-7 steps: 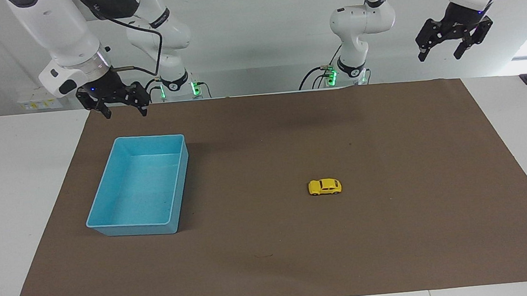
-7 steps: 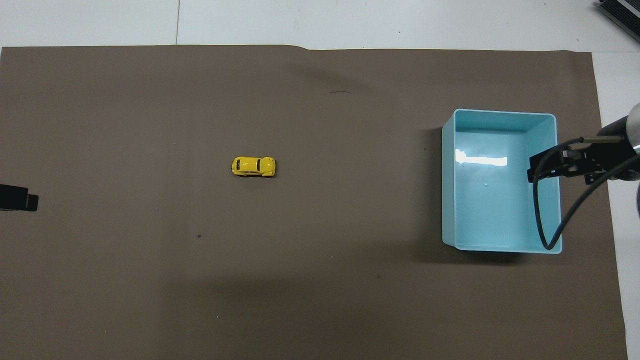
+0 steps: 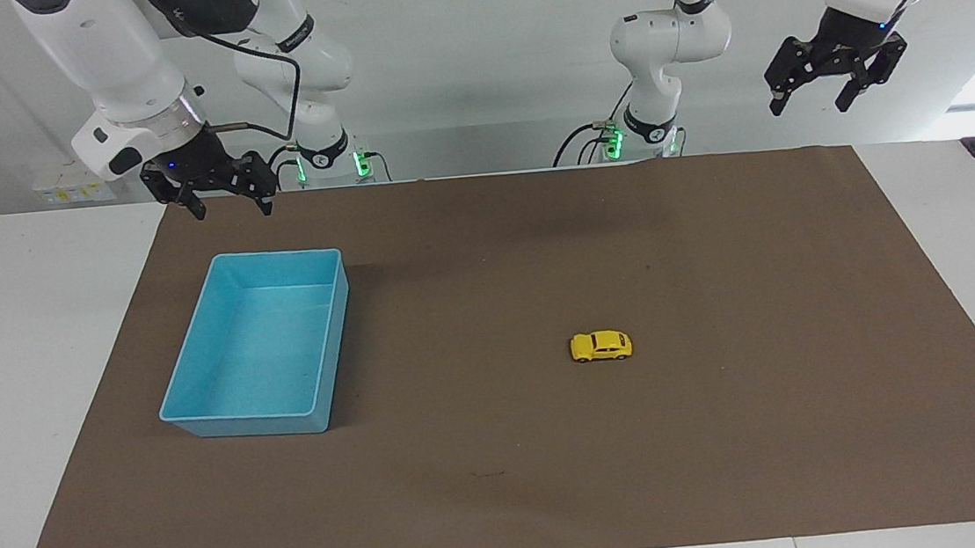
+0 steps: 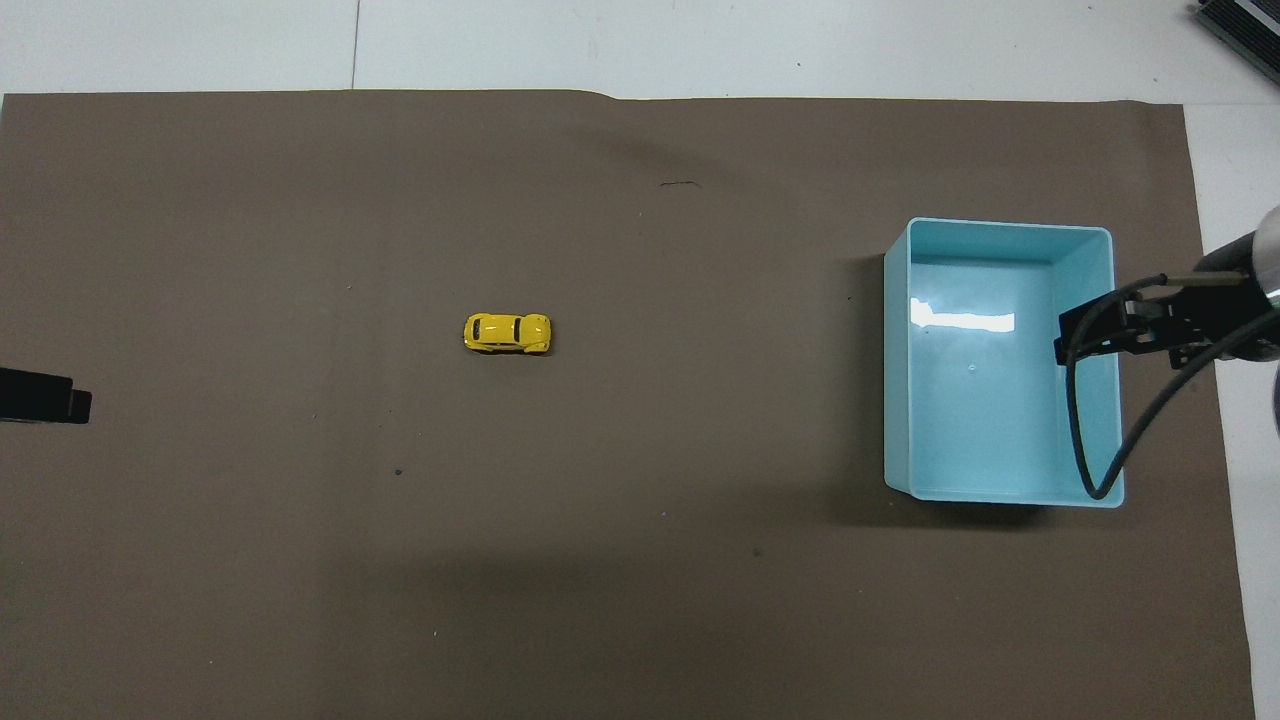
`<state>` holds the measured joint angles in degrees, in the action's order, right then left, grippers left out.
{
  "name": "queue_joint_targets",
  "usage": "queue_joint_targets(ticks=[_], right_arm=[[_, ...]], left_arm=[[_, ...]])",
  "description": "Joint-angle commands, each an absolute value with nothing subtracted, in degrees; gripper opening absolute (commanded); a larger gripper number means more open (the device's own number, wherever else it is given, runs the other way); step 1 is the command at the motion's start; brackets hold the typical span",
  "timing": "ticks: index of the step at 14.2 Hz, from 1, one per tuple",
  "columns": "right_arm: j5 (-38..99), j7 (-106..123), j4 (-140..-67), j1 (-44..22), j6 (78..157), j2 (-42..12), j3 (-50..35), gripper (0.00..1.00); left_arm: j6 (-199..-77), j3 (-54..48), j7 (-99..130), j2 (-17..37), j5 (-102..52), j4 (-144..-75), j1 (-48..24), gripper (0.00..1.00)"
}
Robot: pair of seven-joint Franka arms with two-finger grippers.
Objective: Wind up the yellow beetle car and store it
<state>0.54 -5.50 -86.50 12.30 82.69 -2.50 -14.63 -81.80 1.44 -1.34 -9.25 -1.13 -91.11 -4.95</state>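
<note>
The yellow beetle car (image 3: 601, 346) sits on its wheels on the brown mat (image 3: 503, 449), well apart from the light blue tray (image 3: 196, 370), toward the left arm's end of the bench. The left gripper (image 3: 833, 92) hangs high above that end, fingers spread and holding nothing. The right gripper (image 3: 210, 203) hovers over the tray, fingers apart too.

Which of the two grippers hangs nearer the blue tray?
The right gripper, jaws open, over the tray; the left gripper hangs at the other end.
</note>
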Motion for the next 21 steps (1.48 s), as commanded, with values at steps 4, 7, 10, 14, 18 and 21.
queue_joint_targets(ticks=[4,7,10,14,18,21], right_arm=[[1.49,-4.13,-86.66,12.74,82.27,-1.85,-14.77,1.00],[1.49,-4.13,-86.66,12.74,82.27,-1.85,-14.68,1.00],[1.49,-4.13,-86.66,12.74,82.27,-1.85,-14.77,1.00],[1.49,-4.13,-86.66,12.74,82.27,-1.85,-14.68,1.00],[1.49,-4.13,-86.66,12.74,82.27,-1.85,-14.77,1.00],[1.49,-4.13,-86.66,12.74,82.27,-1.85,-14.68,1.00]], left_arm=[[-82.62,0.88,-1.41,-10.37,-1.84,-92.02,-5.54,1.00],[-82.44,0.36,-1.49,-10.55,-1.93,-92.37,-5.54,1.00],[-82.88,0.35,-1.41,-10.37,-1.93,-92.46,-5.45,1.00],[-83.67,0.53,-1.14,-10.20,-1.93,-92.46,-5.27,1.00],[-84.81,0.62,-0.97,-10.11,-1.93,-92.46,-4.93,1.00],[-85.17,0.53,2.44,-10.11,-1.93,-92.46,-4.83,1.00]])
